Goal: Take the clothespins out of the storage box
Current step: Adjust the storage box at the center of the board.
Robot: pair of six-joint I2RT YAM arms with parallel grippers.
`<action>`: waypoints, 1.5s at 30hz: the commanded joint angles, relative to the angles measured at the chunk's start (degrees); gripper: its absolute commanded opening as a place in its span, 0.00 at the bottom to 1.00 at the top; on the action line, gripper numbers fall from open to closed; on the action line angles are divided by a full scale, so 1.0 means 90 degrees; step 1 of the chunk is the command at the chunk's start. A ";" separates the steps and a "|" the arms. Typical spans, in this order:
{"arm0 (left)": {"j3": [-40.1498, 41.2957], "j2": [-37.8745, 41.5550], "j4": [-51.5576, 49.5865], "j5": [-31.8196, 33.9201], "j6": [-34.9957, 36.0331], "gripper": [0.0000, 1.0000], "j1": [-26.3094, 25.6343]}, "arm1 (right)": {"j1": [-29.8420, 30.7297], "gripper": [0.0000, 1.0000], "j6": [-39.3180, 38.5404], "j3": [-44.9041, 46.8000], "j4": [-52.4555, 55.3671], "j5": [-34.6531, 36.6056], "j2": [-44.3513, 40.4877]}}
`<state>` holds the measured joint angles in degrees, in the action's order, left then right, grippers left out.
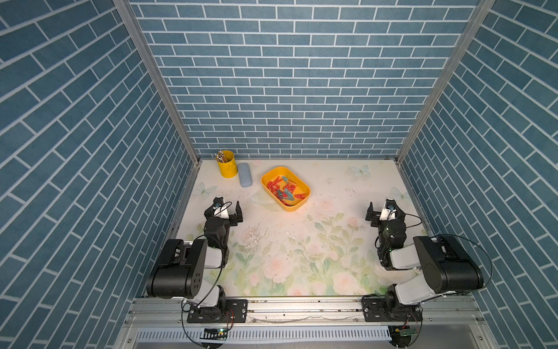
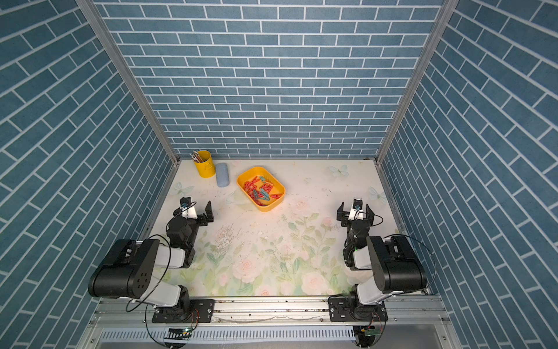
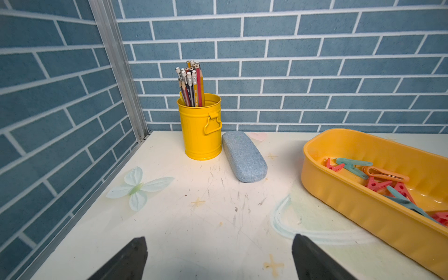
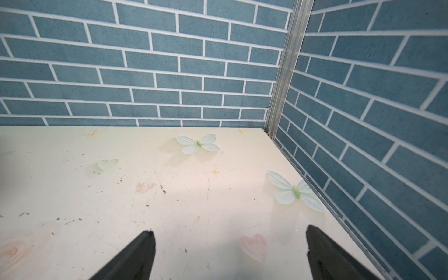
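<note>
Left hand (image 3: 219, 242), right hand (image 4: 230, 231) agape; one storage box (image 1: 291, 207), clothespins (image 1: 285, 189) inside.

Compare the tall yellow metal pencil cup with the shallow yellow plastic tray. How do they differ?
The tall yellow metal cup is an upright cylinder; the shallow yellow plastic tray is a low rounded rectangle. The cup holds pencils standing on end; the tray holds red, teal and orange clothespins lying loose. The cup has a side handle; the tray shows none. Both are yellow and open-topped.
</note>
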<state>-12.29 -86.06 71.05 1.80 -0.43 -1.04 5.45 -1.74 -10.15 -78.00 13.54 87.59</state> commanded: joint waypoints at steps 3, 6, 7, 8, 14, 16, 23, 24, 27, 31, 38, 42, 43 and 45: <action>-0.0760 0.0653 -0.1725 0.0330 -0.0094 1.00 -0.0026 | -0.0008 1.00 0.0087 0.0078 -0.0237 0.0078 -0.0062; -0.1588 0.1175 -0.3236 0.1017 -0.0467 1.00 -0.0021 | 0.0054 0.99 0.0020 0.0116 0.0227 0.0145 -0.0703; -0.1830 0.1320 -0.3663 0.1023 -0.0569 1.00 -0.0021 | 0.0057 0.99 -0.0001 0.0096 0.0502 0.0138 -0.1017; -0.2088 0.1438 -0.4069 0.1011 -0.0763 0.99 -0.0021 | 0.0069 0.99 -0.0011 0.0048 0.0849 0.0134 -0.1331; -0.3622 0.1542 -0.6910 0.1923 -0.2775 1.00 0.0015 | 0.0058 0.99 0.1335 -0.0748 0.3322 0.0224 -0.2598; -0.3867 0.1505 -0.7385 0.1581 -0.3005 1.00 0.0166 | 0.0054 0.99 0.2025 -0.0787 0.3622 0.0310 -0.2774; -0.3624 0.1834 -0.7658 0.0422 -0.3334 1.00 0.0154 | 0.0061 0.99 0.2837 -0.1336 0.4560 -0.1416 -0.2886; -0.3598 0.1829 -0.7730 0.0406 -0.3365 0.99 0.0113 | 0.0075 0.99 0.2945 -0.1446 0.4706 -0.1586 -0.2846; -0.3566 0.1752 -0.7963 0.0415 -0.3497 0.99 -0.0150 | 0.0266 1.00 0.2988 -0.1739 0.5004 -0.1878 -0.2770; -0.3579 0.1466 -0.7993 0.0532 -0.3715 1.00 -0.0842 | 0.0897 0.99 0.2710 -0.2377 0.5663 -0.1645 -0.2496; -0.4835 -0.0088 -0.8233 0.0656 -0.3418 1.00 -0.1647 | 0.1940 0.99 0.2674 -0.3376 0.6283 -0.1374 -0.1663; -0.6047 -0.1222 -0.8520 0.0440 -0.2772 0.96 -0.1662 | 0.2373 0.99 0.2626 -0.3672 0.6319 -0.1297 -0.1325; -0.6416 -0.1540 -0.8604 0.0422 -0.2553 0.95 -0.1664 | 0.2482 0.99 0.2606 -0.3742 0.6401 -0.1229 -0.1251; -0.7115 -0.2141 -0.8808 0.0416 -0.2205 0.92 -0.1662 | 0.2653 0.99 0.2576 -0.3870 0.6498 -0.1192 -0.1124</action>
<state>-70.39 -100.82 -4.73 6.09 -26.33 -15.88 27.79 22.13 -42.78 -21.69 1.21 76.36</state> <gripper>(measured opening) 0.927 0.994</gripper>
